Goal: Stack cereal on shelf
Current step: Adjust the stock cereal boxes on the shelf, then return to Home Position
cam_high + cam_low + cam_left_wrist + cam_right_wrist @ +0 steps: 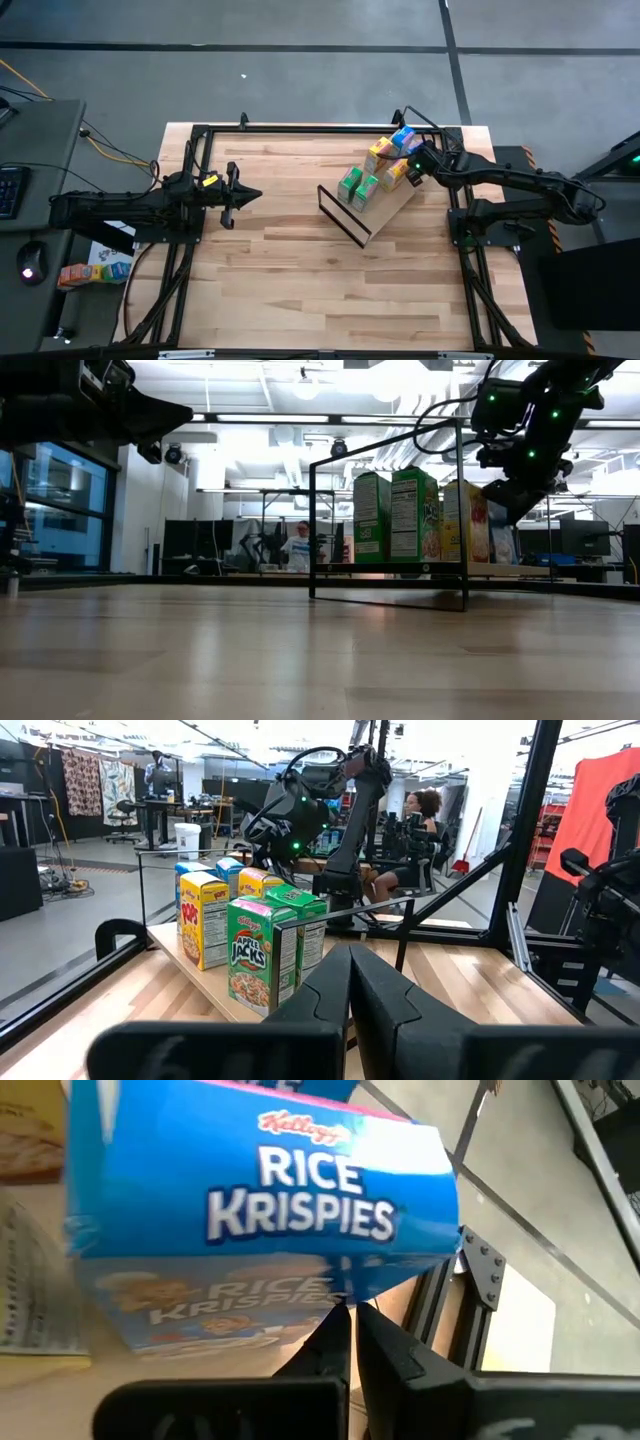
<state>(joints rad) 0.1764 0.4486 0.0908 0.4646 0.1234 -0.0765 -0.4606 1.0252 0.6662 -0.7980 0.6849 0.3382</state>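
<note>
right gripper: (412, 170) sitting right up against the cereal cluster at the shelf's far-right end, about 2 o'clock from the table centre. Fingers pressed together, nothing pinched. In its own wrist view the tips sit just under a blue Rice Krispies box (270, 1230).

left gripper: (252, 196) parked out at 9 o'clock, well apart from the shelf, fingers also pressed together, holding nothing.

cereal: six-ish boxes bunched on the shelf (385, 215). Two green Apple Jacks boxes (357, 186) on the framed side, yellow Corn Pops box (203, 915) behind them, blue ones at the back.

shelf: light board lying at an angle, black frame (340, 216) at its near-left end.

step in hand: looks to me like nudging or squaring up the blue box, not grabbing it.

how to do it well: push low and slow with the closed tips. These boxes are light and tall, so a high push would probably tip one into its neighbours.

watch out: boxes are touching, one topple could take the row.
</note>
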